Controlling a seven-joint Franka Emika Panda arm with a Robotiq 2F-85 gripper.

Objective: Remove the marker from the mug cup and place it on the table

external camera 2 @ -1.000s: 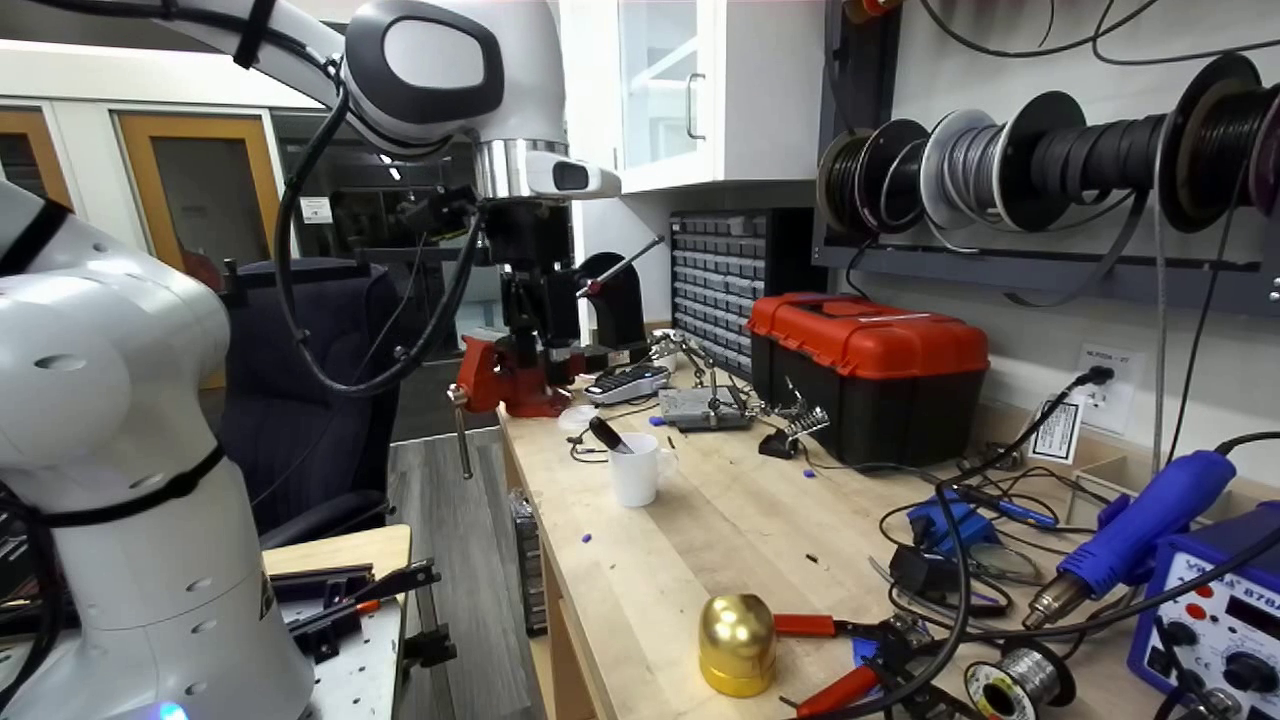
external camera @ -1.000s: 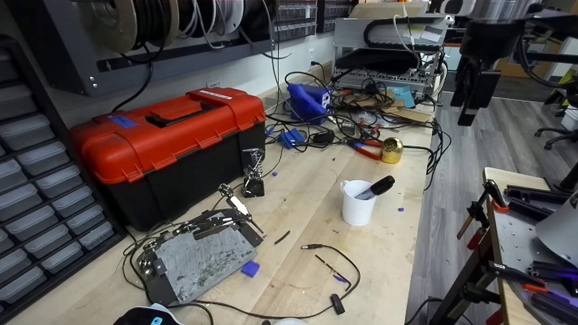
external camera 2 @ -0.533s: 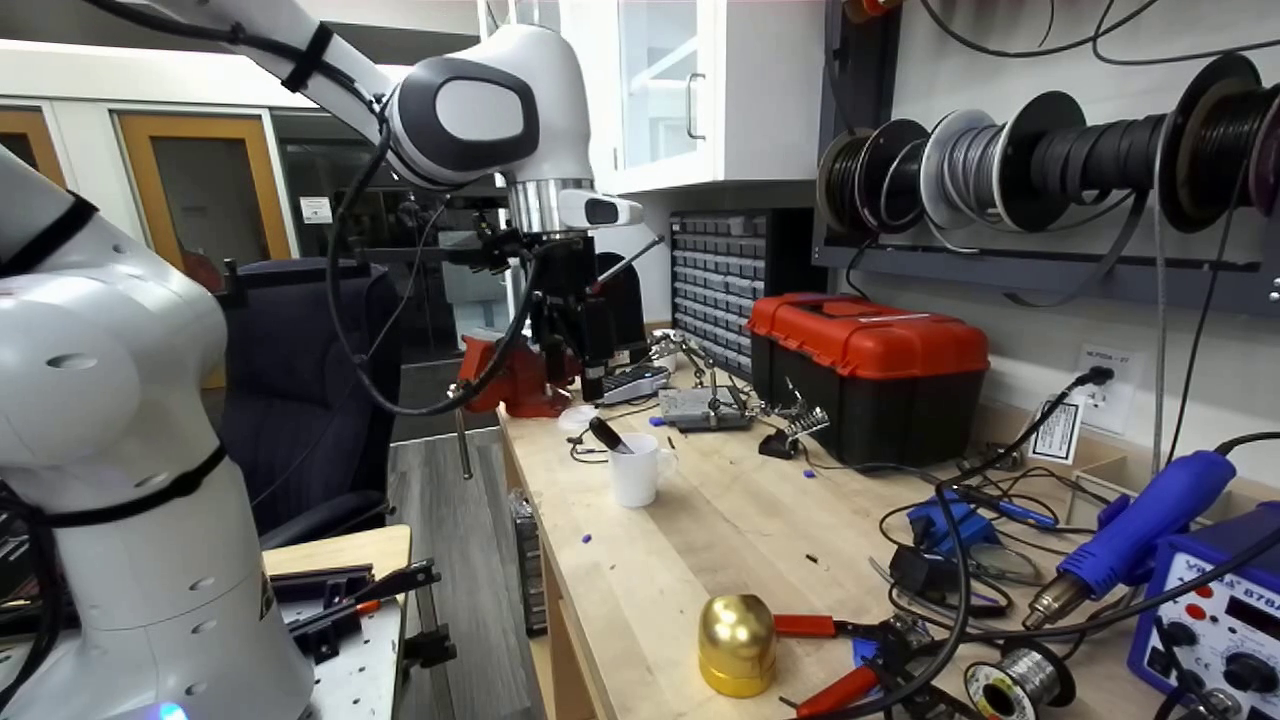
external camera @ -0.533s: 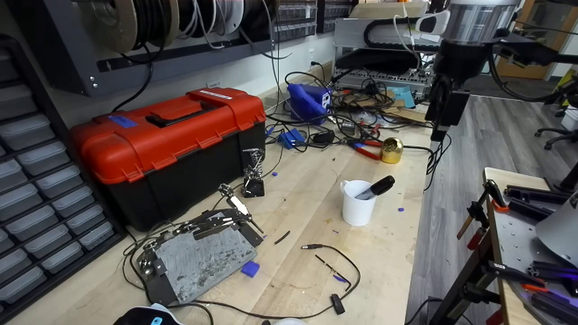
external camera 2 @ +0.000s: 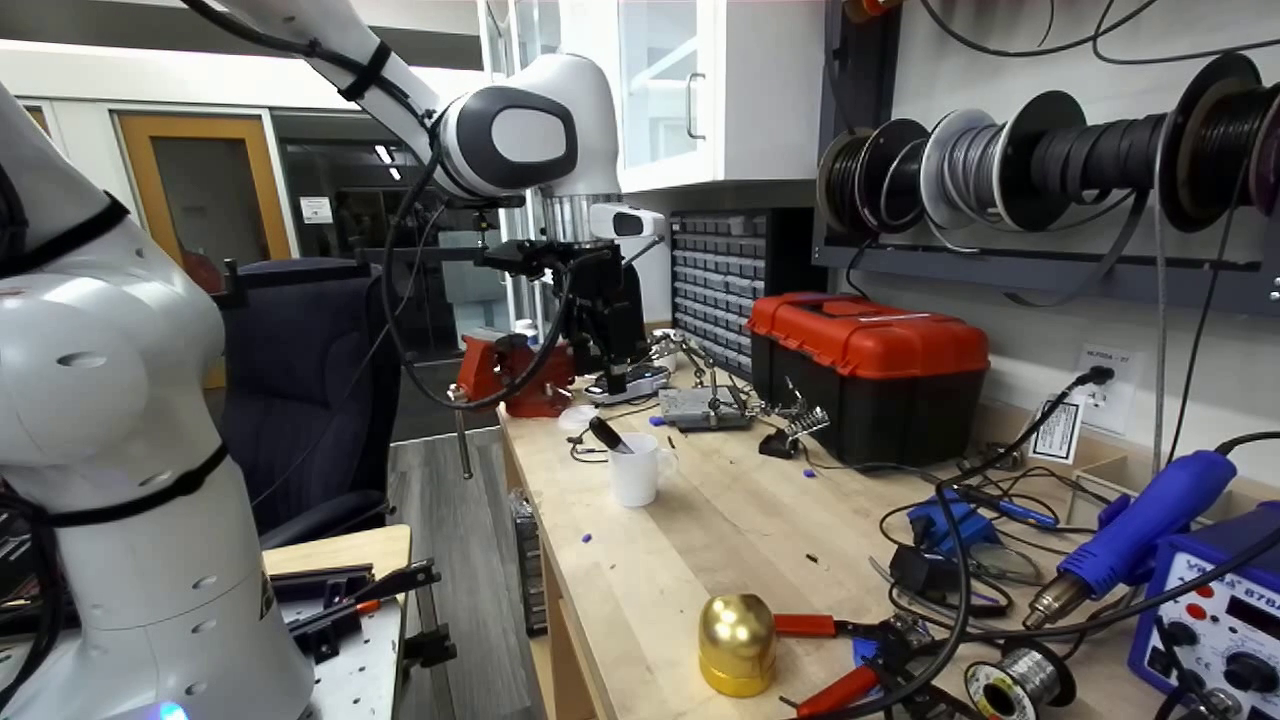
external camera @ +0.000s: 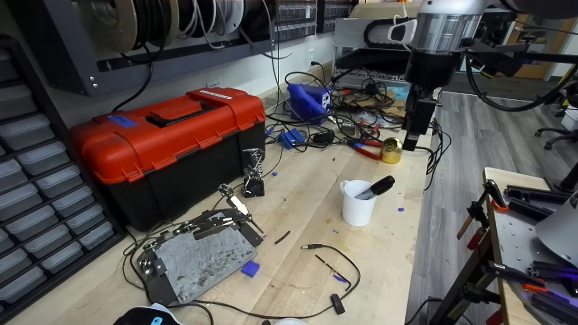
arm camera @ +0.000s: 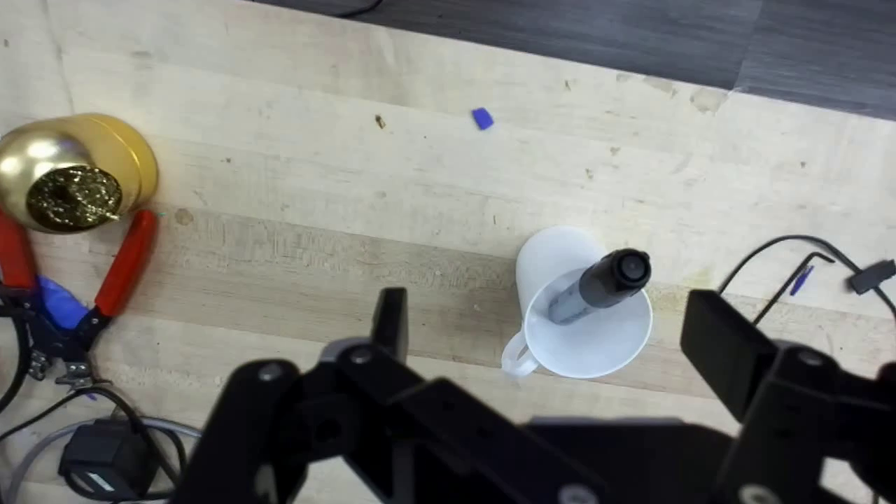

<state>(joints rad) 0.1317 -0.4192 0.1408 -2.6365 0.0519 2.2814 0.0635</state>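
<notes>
"Black, that marker (arm camera: 598, 287), standing aslant in the white cup (external camera: 356, 211) with its cap poking out past the rim. Anything holding it?"

"Nothing. The fingers (arm camera: 724, 350) are spread wide in mid-air, touching neither marker nor cup."

"So what are you frowning about?"

"The slant, mostly. If they drop straight down and squeeze that tilted cap, I'd expect one side to bite before the other. Then the marker could twist away or slide back in."

"And the cup?"

"Looks light to me. Go a touch too low and a finger may catch the rim and knock it over. Or the marker wedges against the rim on a sideways pull, and the cup comes up with it."

"Falling which way?"

"Toward the floor (external camera: 433, 248), I'd guess. The cap leans that way, and the edge of the desk (external camera: 311, 198) is near."

"Suppose it comes out cleanly."

"Then the letting go is the risk. It's round, so released too high or in a hurry, it could bounce and roll off that same edge. I'd want it laid flat between the cup and the gold tin (external camera 2: 738, 645)."
</notes>
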